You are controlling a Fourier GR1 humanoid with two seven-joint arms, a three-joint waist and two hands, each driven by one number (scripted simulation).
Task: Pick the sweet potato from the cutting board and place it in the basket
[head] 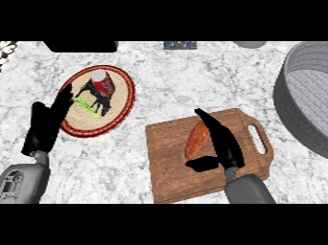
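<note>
The long orange-brown sweet potato (197, 140) is seen lying lengthwise on the brown wooden cutting board with a handle slot (172, 165), roughly at the board's middle, its narrow end pointing away from the robot. The black right hand (221, 143) is placed over the board just to the right of the sweet potato, fingers extended straight along its flank and the thumb stuck out beneath its near end; nothing is held yet, and contact with the vegetable cannot be confirmed. The step in hand is judged to be the grasp. For a sound grasp, the fingers should be curled across the thick middle of the sweet potato with the thumb brought in from the opposite side, so that the tapered body is not squeezed out endwise; the lift should be made straight up off the board before any travel towards the large grey woven basket (300, 103), which stands right of the board and slightly beyond it, partly cut by the frame. The black left hand (48, 123) is noted well left of the board, open with fingers up, resting against the edge of a round woven mat with a red rim and a dark animal figure (120, 103), on which a red can (103, 83) stands. The surface is a white-grey marbled counter (194, 76); dark objects at its far edge, beyond the board, cannot be identified.
</note>
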